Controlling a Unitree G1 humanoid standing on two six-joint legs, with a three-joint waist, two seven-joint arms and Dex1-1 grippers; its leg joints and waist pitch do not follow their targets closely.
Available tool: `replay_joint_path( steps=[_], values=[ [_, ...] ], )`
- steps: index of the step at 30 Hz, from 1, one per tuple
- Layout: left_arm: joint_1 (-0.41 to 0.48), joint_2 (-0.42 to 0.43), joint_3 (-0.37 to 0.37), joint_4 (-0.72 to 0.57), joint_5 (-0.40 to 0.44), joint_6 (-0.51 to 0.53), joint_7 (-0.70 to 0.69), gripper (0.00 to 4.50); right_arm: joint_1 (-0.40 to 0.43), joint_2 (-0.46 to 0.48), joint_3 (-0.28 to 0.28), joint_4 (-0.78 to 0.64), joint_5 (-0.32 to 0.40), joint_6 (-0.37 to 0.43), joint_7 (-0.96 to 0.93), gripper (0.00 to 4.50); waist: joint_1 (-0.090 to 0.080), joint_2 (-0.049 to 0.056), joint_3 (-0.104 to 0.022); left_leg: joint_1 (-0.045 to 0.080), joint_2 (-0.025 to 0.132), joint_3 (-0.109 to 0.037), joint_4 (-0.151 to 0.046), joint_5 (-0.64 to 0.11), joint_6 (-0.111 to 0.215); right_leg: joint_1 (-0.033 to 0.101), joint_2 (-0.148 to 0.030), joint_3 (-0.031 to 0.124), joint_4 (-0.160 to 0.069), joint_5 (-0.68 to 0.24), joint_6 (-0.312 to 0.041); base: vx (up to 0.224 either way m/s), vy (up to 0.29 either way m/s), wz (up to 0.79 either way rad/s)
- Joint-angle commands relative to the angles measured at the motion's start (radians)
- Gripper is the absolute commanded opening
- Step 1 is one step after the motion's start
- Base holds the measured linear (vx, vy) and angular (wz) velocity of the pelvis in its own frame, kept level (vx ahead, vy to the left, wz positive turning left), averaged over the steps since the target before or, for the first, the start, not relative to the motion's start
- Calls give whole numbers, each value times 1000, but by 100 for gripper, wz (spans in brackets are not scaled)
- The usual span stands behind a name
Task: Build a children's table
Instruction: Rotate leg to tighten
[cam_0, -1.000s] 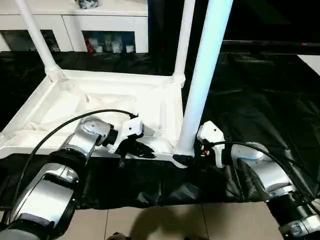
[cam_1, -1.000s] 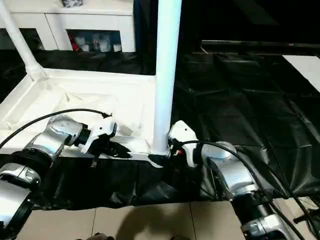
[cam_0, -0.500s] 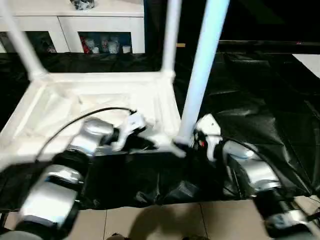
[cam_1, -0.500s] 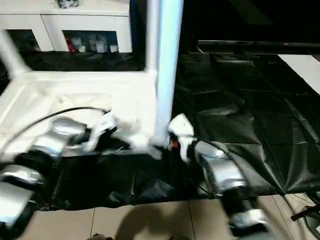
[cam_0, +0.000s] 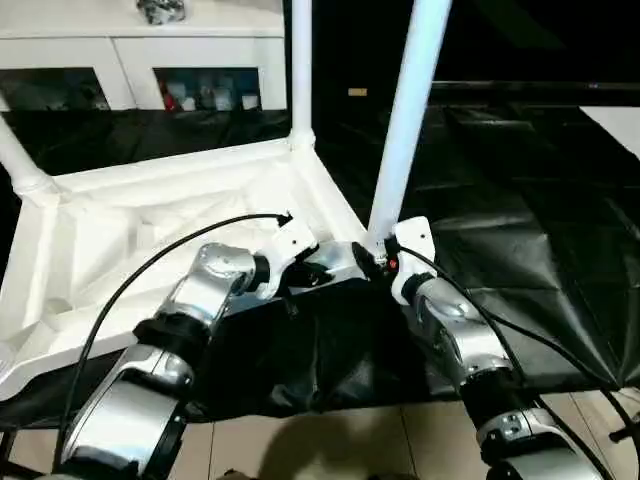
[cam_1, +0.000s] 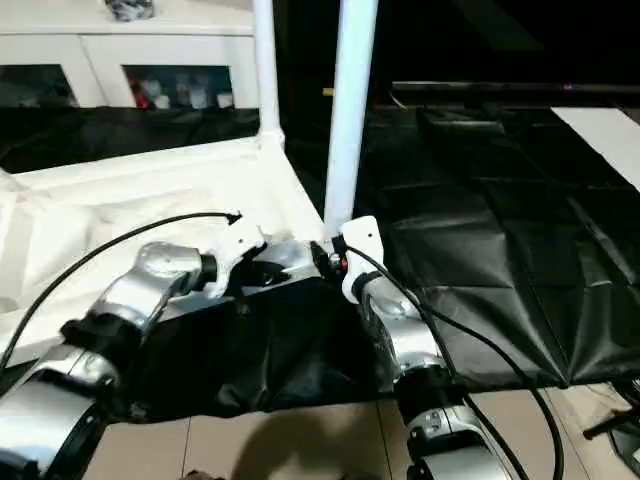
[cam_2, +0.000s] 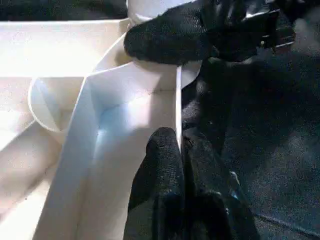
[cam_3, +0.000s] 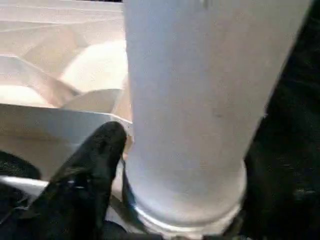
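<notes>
The children's table (cam_0: 150, 230) lies upside down on the black-sheeted table (cam_0: 520, 230), legs up, filling the head view from nine o'clock to centre. No readable writing shows on it. Since a second ago it has swung round, its near right corner now pointing toward three o'clock. The left claw (cam_2: 179, 150) is pinched shut on the thin white rim (cam_2: 178, 100) at that corner. The right claw (cam_0: 378, 262) stands wide around the base of the nearest leg (cam_0: 405, 120). A white glass-door cabinet (cam_0: 140, 60) stands at eleven o'clock; tiled floor (cam_0: 330, 440) shows at six.
</notes>
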Motion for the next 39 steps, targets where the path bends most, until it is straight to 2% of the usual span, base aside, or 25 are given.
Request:
replay_joint_path(
  steps=[1, 3, 5, 9, 13, 14, 17, 18, 19, 20, 21, 27, 30, 33, 34, 35, 36, 38, 39],
  values=[
    [38, -21, -44, 2, -30, -51, -91, 0, 0, 2, 87, -63, 32, -32, 187, 387, 9, -12, -65, 11, 10, -5, -69, -267, 49, 47, -28, 16, -76, -216, -215, 0, 0, 0],
    [44, 11, -37, 7, -43, -74, -141, 0, 12, -64, 99, -77, 40, -32, 281, 391, 11, -14, -65, 9, 11, -4, -68, -243, 67, 51, -27, 15, -71, -176, -229, 0, 0, 0],
    [49, 45, -20, 3, -74, -84, -224, 0, 14, -119, 103, -81, 55, -27, 381, 391, 14, -13, -64, 12, 12, -3, -67, -248, 71, 48, -29, 15, -71, -186, -241, 0, 0, 0],
    [44, 84, 6, 3, -115, -77, -324, 0, 18, -190, 125, -99, 63, -13, 538, 391, 21, -11, -60, 17, 17, -2, -71, -280, 55, 44, -28, 15, -73, -246, -241, 0, 0, 0],
    [24, 123, 11, 26, -123, -98, -410, 0, 19, -259, 174, -114, 59, -3, 709, 391, 30, -17, -60, 16, 19, -2, -72, -290, 47, 43, -30, 14, -73, -274, -231, 0, 0, 0],
    [19, 127, 11, 31, -127, -100, -428, 0, 17, -267, 184, -114, 60, 1, 735, 364, 32, -16, -59, 16, 19, -2, -72, -286, 46, 42, -32, 15, -72, -273, -234, 0, 0, 0],
    [10, 137, 5, 39, -131, -109, -470, 0, 9, -280, 200, -106, 61, 1, 780, 344, 35, -17, -60, 15, 19, -2, -71, -274, 47, 42, -32, 15, -71, -267, -237, 0, 0, 0],
    [9, 139, 3, 40, -132, -110, -482, 0, 6, -281, 202, -103, 61, -1, 789, 331, 37, -21, -60, 14, 20, -2, -71, -269, 49, 43, -33, 15, -69, -266, -238, 0, 0, 0],
    [7, 141, 0, 40, -133, -111, -495, 0, 3, -281, 202, -98, 60, -4, 797, 319, 38, -19, -61, 15, 20, -2, -71, -266, 48, 42, -33, 15, -69, -262, -239, 0, 0, 0],
    [5, 142, -3, 43, -133, -112, -516, 0, 0, -278, 203, -96, 64, -1, 814, 319, 38, -18, -60, 16, 20, -1, -71, -269, 49, 40, -33, 15, -69, -259, -243, 0, 0, 0],
    [5, 142, -3, 43, -133, -113, -520, 0, 0, -277, 204, -95, 65, 0, 817, 308, 38, -22, -60, 16, 20, -1, -71, -268, 50, 40, -32, 14, -70, -260, -243, 0, 0, 0],
    [10, 143, -14, 36, -128, -108, -555, 0, 7, -267, 215, -107, 75, 13, 849, 275, 47, -20, -59, 17, 22, -1, -73, -265, 44, 40, -34, 15, -68, -256, -244, 0, 0, 0],
    [11, 143, -12, 37, -127, -110, -553, 0, 9, -264, 214, -107, 75, 13, 850, 271, 48, -22, -59, 18, 21, -1, -74, -276, 38, 39, -34, 16, -70, -270, -239, 0, 0, 0],
    [15, 126, 5, 44, -116, -111, -487, 0, 29, -225, 174, -111, 84, 26, 756, 270, 49, -23, -58, 18, 22, -3, -76, -281, 31, 38, -35, 16, -71, -286, -230, 0, 0, 0],
    [19, 122, 6, 39, -109, -110, -461, 0, 33, -207, 155, -102, 75, 13, 688, 270, 49, -23, -58, 18, 22, -3, -76, -281, 31, 38, -35, 16, -71, -286, -230, 0, 0, 0],
    [23, 108, 8, 33, -88, -114, -386, 0, 36, -170, 118, -82, 50, 16, 535, 270, 43, -26, -57, 16, 20, -5, -79, -296, 16, 36, -37, 17, -74, -320, -216, 0, 0, 0],
    [23, 108, 8, 33, -88, -114, -386, 0, 36, -170, 118, -82, 50, 16, 535, 270, 37, -24, -57, 18, 18, -7, -81, -311, 2, 33, -38, 17, -78, -347, -206, 0, 0, 0],
    [27, 93, 4, 22, -68, -102, -325, 0, 43, -138, 100, -72, 19, 1, 412, 270, 30, -24, -56, 18, 18, -10, -84, -323, -11, 33, -37, 16, -81, -367, -195, 0, 0, 0],
    [37, 40, 12, -9, -54, -50, -203, 0, 56, -69, 74, -63, -18, 9, 216, 270, 20, -25, -54, 20, 19, -10, -85, -346, -22, 28, -36, 18, -84, -382, -186, 0, 0, 0]
  ],
)
